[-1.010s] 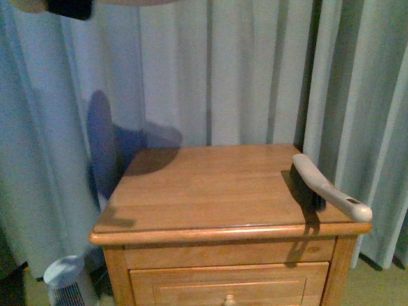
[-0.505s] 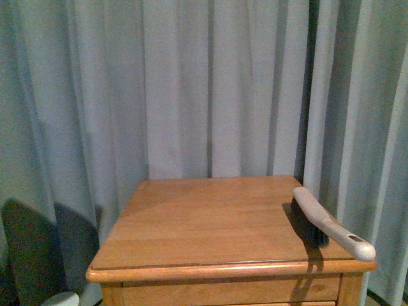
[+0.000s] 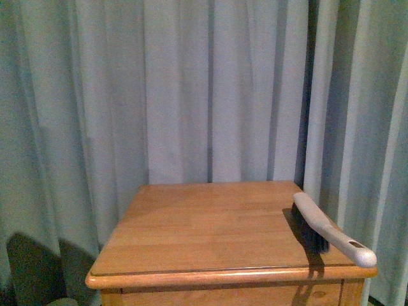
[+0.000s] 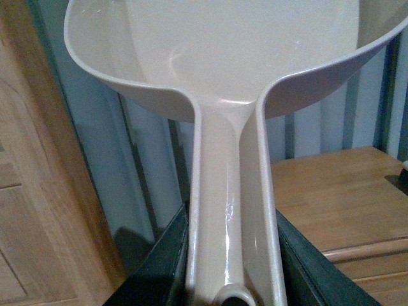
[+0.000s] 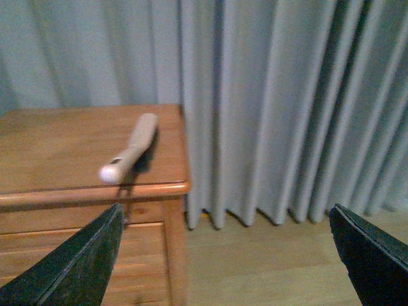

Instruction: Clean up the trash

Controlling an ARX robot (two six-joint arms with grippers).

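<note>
The trash is out of view in every picture. My left gripper (image 4: pixel 233 255) is shut on the handle of the beige dustpan (image 4: pixel 217 57). The pan's bowl spreads wide in the left wrist view and nothing lies in the part that shows. My right gripper (image 5: pixel 223 261) is open with nothing between its dark fingers (image 5: pixel 70 268). It hangs over the floor beside the wooden nightstand (image 5: pixel 57 146). Neither arm shows in the front view.
A beige-handled brush (image 3: pixel 328 229) lies along the right edge of the nightstand (image 3: pixel 204 223), its handle end jutting past the front corner. The brush (image 5: pixel 131 150) also shows in the right wrist view. Grey curtains (image 3: pixel 191 89) hang behind. Wooden floor (image 5: pixel 255 261) runs to the nightstand's right.
The nightstand now sits lower in the front view, its drawers out of sight. The dustpan edge at the top left has left the picture, and only the top of the white object at the bottom left still shows.
</note>
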